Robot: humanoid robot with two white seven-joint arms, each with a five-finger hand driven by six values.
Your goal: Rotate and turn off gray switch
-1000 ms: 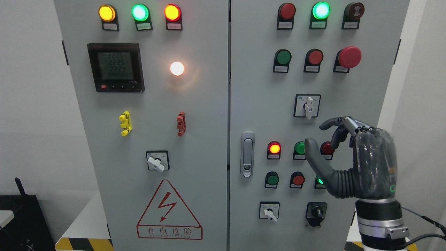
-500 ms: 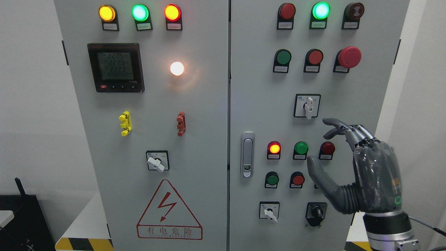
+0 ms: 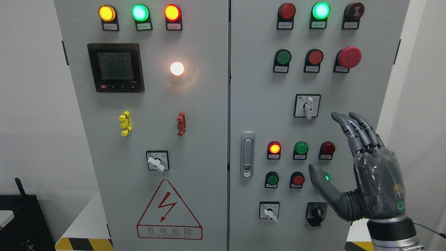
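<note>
Here the right hand (image 3: 369, 174) stands upright before the smooth gray metal cabinet (image 3: 258, 115), its dark, ribbed, glossy fingers (image 3: 352, 129) straightened and fanned apart, thumb stretched out to the left, holding nothing. The gray switch (image 3: 307, 106), a small pale lever pointing down on a square black-framed plate, sits just up and left of the fingertips, apart from them. Left of the fingers runs a row of round domed lamps: a lit red lamp (image 3: 274, 148), a green one (image 3: 301, 148) and a dark red one (image 3: 327, 148). Beside the thumb tip glows a small green light (image 3: 326, 177), partly hidden by the thumb. Below the thumb sits a black rotary knob (image 3: 316, 211). Well above the fingers juts a red mushroom-shaped button (image 3: 349, 56).
</note>
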